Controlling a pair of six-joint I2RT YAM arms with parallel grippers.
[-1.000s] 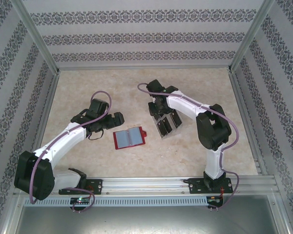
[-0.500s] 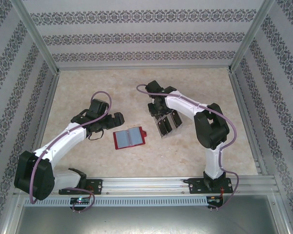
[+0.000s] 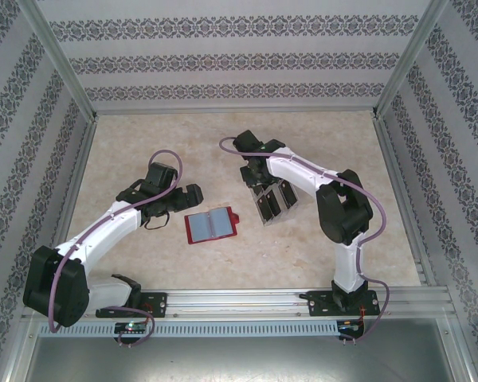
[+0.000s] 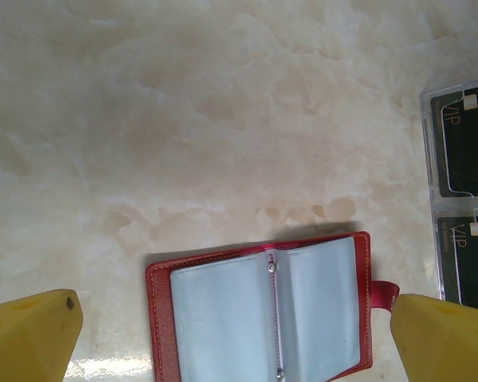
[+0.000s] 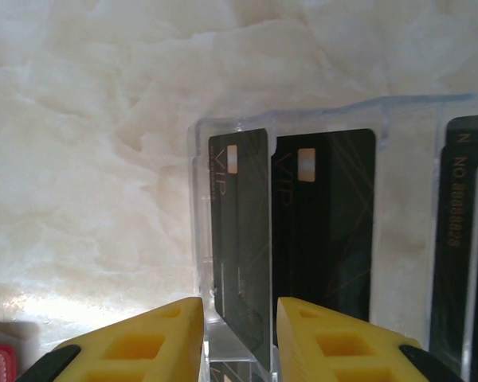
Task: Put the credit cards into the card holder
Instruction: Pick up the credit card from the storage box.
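Right arm: seen from above, it rises from its base at the near rail, folds at a black elbow and reaches forward and left over the marbled table [image 3: 143, 143]. Its wrist is tipped downward, so that the right gripper [image 3: 261, 189] points at the credit cards [image 3: 267, 205] near the table's middle. The cards stand dark and upright in the slots of a clear tray [image 5: 197, 199].

In the right wrist view, the two yellow fingers [image 5: 143, 342] sit close on either side of the lower end of one black card [image 5: 240, 239]. The card leans in the leftmost slot, with "VIP" lettering and a pale square on its face. The claw is not yet pinching this card, merely bracketing it. A second card stands just beside it, and more cards fill the slots to the right.

Left arm: it stretches low from its base at the near left corner, angled forward and right. The left gripper [image 3: 193, 196] hovers just beyond and to the left of the card holder [image 3: 211, 226].

The card holder lies opened flat on the table, its red cover down and its grey-blue pockets facing up. It sits just left of the tray and apart from it. In the left wrist view the left claw is spread wide and holds nothing, its yellow fingers in the bottom corners. The card holder lies on the table between the fingers, with its snap tab next to the right-hand one.
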